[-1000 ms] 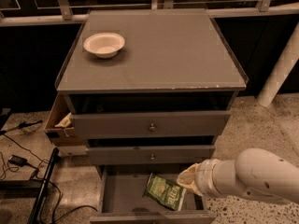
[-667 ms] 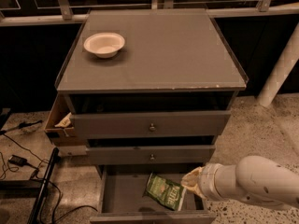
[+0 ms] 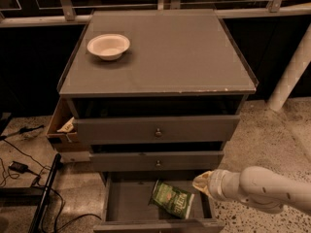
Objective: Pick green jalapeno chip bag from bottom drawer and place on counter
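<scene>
The green jalapeno chip bag [image 3: 171, 198] lies on the grey floor of the open bottom drawer [image 3: 126, 203], toward its right half. My gripper [image 3: 201, 182] is at the end of the white arm that reaches in from the right, just right of and slightly above the bag, over the drawer's right edge. It looks apart from the bag. The counter [image 3: 165, 57] is the cabinet's wide grey top, chipped along its front edge.
A white bowl [image 3: 108, 46] sits on the counter's back left. Two knobbed drawers [image 3: 158, 130] are slightly open above the bottom drawer. A cardboard box [image 3: 62, 127] sits left of the cabinet. Cables [image 3: 19, 166] lie on the floor at the left. A white post [image 3: 291, 72] stands at the right.
My arm and gripper have moved down and slightly to the right, still beside the bag. The bag has not moved.
</scene>
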You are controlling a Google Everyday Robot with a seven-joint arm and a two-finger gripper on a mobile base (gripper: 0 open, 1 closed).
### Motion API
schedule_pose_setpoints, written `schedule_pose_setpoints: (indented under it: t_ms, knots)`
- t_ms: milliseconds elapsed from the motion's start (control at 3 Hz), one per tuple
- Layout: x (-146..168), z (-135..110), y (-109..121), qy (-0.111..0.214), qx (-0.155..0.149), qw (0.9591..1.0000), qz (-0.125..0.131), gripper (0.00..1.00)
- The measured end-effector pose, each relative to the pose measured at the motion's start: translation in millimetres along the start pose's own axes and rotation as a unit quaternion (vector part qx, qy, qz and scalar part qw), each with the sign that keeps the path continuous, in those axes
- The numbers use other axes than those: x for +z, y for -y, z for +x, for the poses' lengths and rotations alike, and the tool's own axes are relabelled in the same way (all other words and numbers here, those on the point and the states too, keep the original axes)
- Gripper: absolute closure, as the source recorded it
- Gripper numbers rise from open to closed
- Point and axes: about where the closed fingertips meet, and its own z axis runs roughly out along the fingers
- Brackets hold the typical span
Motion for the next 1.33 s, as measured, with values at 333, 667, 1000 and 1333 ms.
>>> schedule_pose_setpoints:
  t_ms: [333, 667, 1000, 1333]
  knots:
    - [61.1, 53.1, -0.3, -0.017, 0.03, 0.9991, -0.023, 1.0]
    - [86.8, 75.3, -28.6, -0.019, 0.054, 0.9971, -0.049, 1.0]
    - [86.9, 75.3, -28.9, -0.019, 0.054, 0.9971, -0.05, 1.0]
    - [111.0, 89.5, -40.1, -0.015, 0.053, 0.9962, -0.068, 1.0]
